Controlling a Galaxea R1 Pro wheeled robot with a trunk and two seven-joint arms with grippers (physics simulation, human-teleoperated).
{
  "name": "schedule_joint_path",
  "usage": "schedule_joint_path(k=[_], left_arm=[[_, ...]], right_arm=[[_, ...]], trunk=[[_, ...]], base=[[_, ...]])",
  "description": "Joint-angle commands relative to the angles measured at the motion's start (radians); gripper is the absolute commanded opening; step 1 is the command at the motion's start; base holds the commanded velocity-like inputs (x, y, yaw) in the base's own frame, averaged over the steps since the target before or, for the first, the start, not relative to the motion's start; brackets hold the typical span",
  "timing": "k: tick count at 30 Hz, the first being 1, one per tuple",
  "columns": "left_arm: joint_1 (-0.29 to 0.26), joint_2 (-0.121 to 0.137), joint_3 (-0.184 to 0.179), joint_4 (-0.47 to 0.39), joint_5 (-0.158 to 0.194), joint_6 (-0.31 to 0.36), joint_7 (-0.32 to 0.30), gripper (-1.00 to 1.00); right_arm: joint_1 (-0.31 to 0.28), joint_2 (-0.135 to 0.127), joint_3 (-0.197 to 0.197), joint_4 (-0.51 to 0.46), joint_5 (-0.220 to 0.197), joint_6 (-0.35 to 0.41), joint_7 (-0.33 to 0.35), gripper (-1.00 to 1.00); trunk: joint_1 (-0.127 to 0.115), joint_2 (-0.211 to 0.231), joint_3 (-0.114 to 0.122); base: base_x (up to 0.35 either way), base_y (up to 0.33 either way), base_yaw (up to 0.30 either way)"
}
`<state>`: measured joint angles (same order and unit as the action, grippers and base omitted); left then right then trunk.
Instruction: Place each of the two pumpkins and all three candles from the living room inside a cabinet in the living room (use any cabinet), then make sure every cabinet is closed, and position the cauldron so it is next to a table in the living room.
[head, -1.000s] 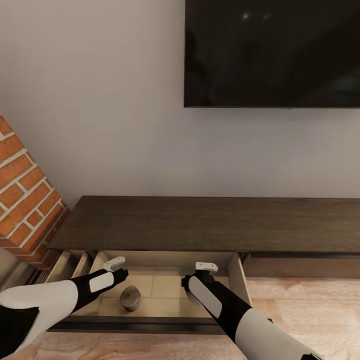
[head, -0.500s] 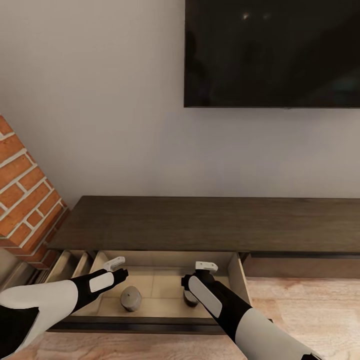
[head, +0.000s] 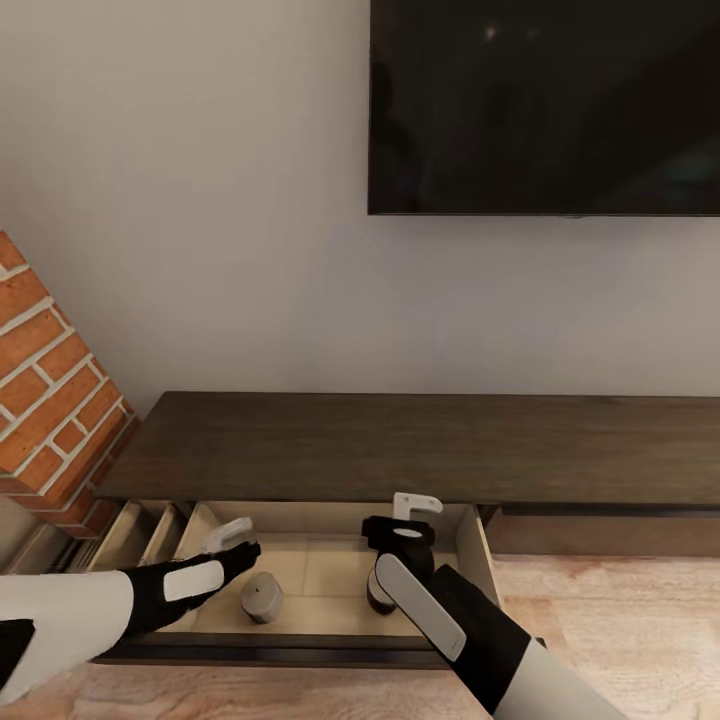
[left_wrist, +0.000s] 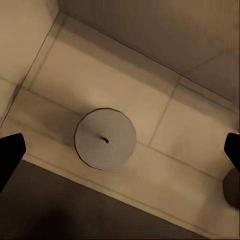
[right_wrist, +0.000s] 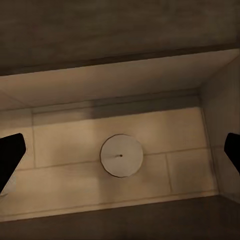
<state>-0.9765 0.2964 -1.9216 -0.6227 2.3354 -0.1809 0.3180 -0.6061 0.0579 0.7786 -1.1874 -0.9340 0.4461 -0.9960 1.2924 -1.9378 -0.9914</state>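
You are facing the long, low, dark brown wooden cabinet (head: 420, 445) that runs along the pale wall under a large black screen (head: 545, 105), with a red brick column (head: 45, 375) at your left and a pale wood floor (head: 600, 610) in front. One drawer with pale beige insides (head: 330, 575) is pulled out beneath both arms, and two short, stubby grey-beige candles stand upright on its floor. From the head view, the left candle (head: 261, 598) sits in the open just beside your left gripper (head: 232, 540), while the right candle (head: 380, 592) is mostly hidden behind your right gripper (head: 410, 520) and its forearm. The wrist views give you what the head view cannot: the left wrist camera looks straight down on the left candle (left_wrist: 105, 138), its round top and small dark wick clear, and the right wrist camera does the same for the right candle (right_wrist: 121, 155), which stands near the middle of the drawer floor, apart from the walls. In each wrist view the dark fingertips (left_wrist: 10, 155) (right_wrist: 10, 157) sit at opposite edges of the picture, so both grippers are spread wide and hold nothing, each hanging above its candle without touching it. The left wrist view also catches the right candle's edge (left_wrist: 231, 187) at its border.
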Motion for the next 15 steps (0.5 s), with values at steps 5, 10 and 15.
schedule_joint_path(k=[5, 10, 15], left_arm=[[-0.002, 0.205, 0.004, -0.403, -0.157, -0.216, 0.009, 1.00], [-0.002, 0.311, 0.055, -0.567, -0.273, -0.278, 0.015, 1.00], [-0.002, 0.327, 0.069, -0.589, -0.288, -0.285, 0.015, 1.00]], right_arm=[[0.001, -0.001, 0.002, -0.007, -0.003, 0.008, -0.008, 1.00], [0.002, 0.001, 0.002, -0.015, -0.003, 0.008, -0.009, 1.00], [0.002, 0.005, 0.004, -0.020, -0.004, 0.007, -0.006, 1.00]], trunk=[[0.000, 0.000, -0.001], [0.000, 0.000, -0.001], [0.000, 0.000, -0.001]], base=[[0.000, 0.000, 0.000], [0.000, 0.000, 0.000], [-0.240, 0.000, 0.000]])
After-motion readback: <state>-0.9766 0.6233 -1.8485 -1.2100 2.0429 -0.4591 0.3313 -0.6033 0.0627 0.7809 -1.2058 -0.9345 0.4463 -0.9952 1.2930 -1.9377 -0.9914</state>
